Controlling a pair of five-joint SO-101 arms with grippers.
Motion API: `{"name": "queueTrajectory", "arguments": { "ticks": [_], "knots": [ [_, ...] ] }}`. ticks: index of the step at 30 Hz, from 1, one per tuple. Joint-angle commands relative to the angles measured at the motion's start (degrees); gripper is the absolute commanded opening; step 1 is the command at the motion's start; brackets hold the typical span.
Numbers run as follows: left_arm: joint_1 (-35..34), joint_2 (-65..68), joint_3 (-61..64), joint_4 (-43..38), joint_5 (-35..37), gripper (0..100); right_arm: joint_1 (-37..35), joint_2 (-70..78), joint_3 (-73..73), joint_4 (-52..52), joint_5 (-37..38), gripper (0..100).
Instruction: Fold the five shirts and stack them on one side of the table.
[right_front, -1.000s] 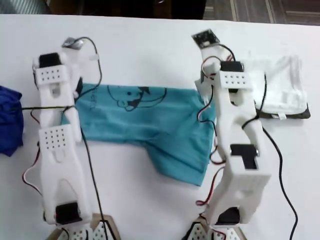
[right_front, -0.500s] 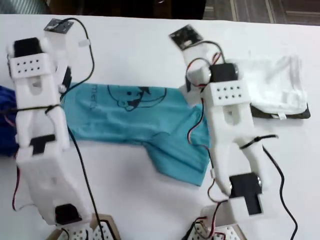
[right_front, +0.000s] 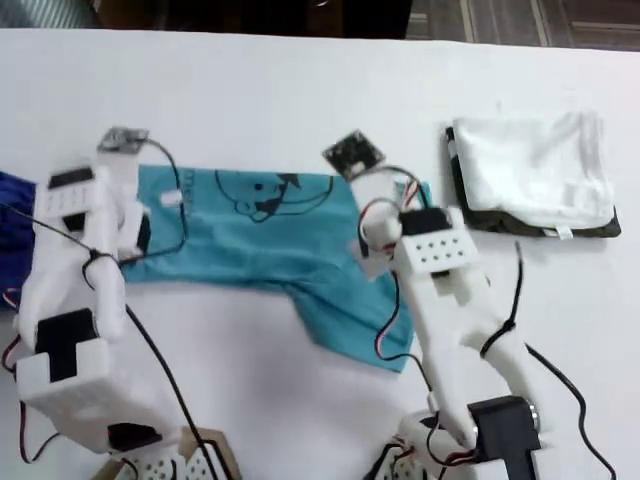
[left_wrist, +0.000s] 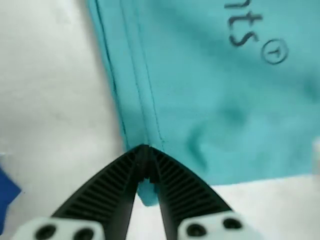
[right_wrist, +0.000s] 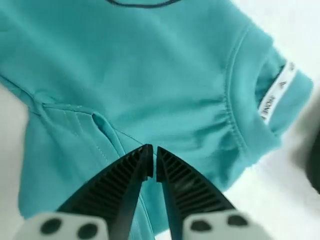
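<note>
Teal shirt (right_front: 270, 240) lay mid-tabletop (right_front: 300, 80), spread lengthwise between your arms. It had dark cartoon print near far edge, one sleeve flaring toward arm bases, and collar with white tag at right end. Your left tool (left_wrist: 143, 152) was clamped on stitched hem at left end. Your right tool (right_wrist: 152, 156) was closed to thin slit, empty, just over cloth by sleeve seam. White shirt (right_front: 535, 170) sat folded at right; blue shirt (right_front: 15, 215) at left edge.
</note>
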Motion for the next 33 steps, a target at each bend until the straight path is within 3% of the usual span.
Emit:
{"name": "queueTrajectory", "arguments": {
  "ticks": [1, 4, 13, 23, 29, 33],
  "knots": [
    [-1.32, -3.43, 6.81, -7.65, -0.26, 3, -1.01, -2.86, 6.42, -9.01, -0.09, 2.1],
    [-2.29, -3.78, 11.12, -12.40, 0.00, 3, -3.03, -2.86, 11.34, -13.14, -0.09, 2.1],
    [-2.37, -3.52, 11.03, -12.75, 0.09, 3, -9.27, -3.12, 14.51, -13.41, -0.09, 2.1],
    [-2.37, -3.43, 11.03, -12.84, 0.09, 3, -14.20, -4.44, 14.07, -0.57, 0.00, 2.1],
    [-2.37, -3.43, 11.03, -12.84, 0.09, 3, -13.93, -16.92, 13.01, 3.91, 0.00, 2.1],
    [-2.37, -3.43, 11.03, -12.84, 0.09, 3, -12.09, -27.12, 13.45, 0.04, 0.00, 2.1]
  ]
}}
